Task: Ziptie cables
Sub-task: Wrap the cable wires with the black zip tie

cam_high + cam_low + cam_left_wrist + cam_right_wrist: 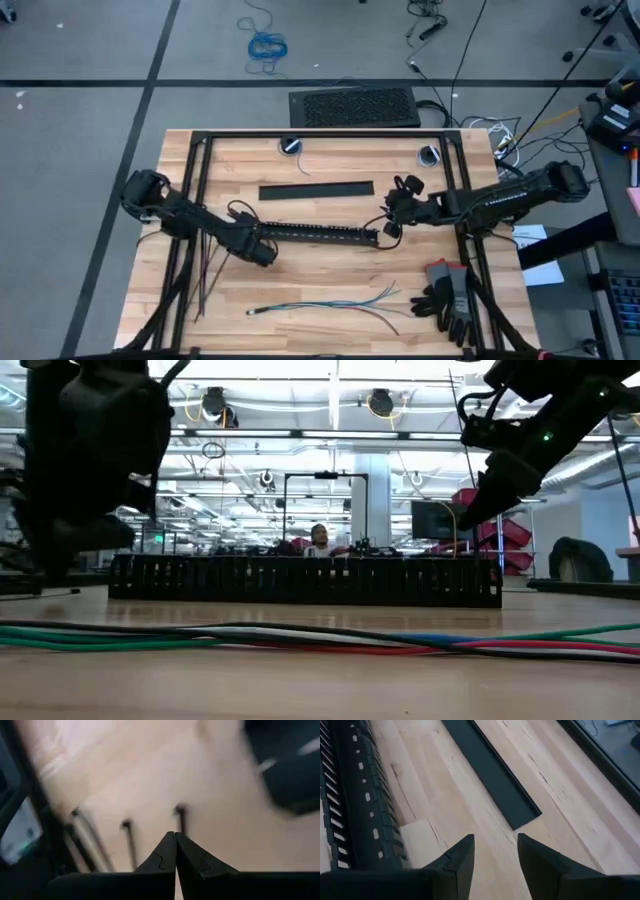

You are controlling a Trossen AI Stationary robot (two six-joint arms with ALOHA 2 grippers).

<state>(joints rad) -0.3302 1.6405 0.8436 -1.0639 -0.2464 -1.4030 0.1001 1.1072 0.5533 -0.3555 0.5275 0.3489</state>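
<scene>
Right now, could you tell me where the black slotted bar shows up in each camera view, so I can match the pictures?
High view: the black slotted bar lies across the table's middle, between the left gripper and the right gripper.
Low view: it spans the middle distance, behind the cables.
Left wrist view: its end shows, blurred, at the upper right.
Right wrist view: it runs along one edge.
Shared landmark: the flat black bar, beside it in the high and right wrist views.

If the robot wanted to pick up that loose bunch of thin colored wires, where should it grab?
Probably mid-length on the cables, from straight above. They lie flat on the table with one end splayed; in the middle the strands run together, so one pincer could likely close across them all.
</scene>
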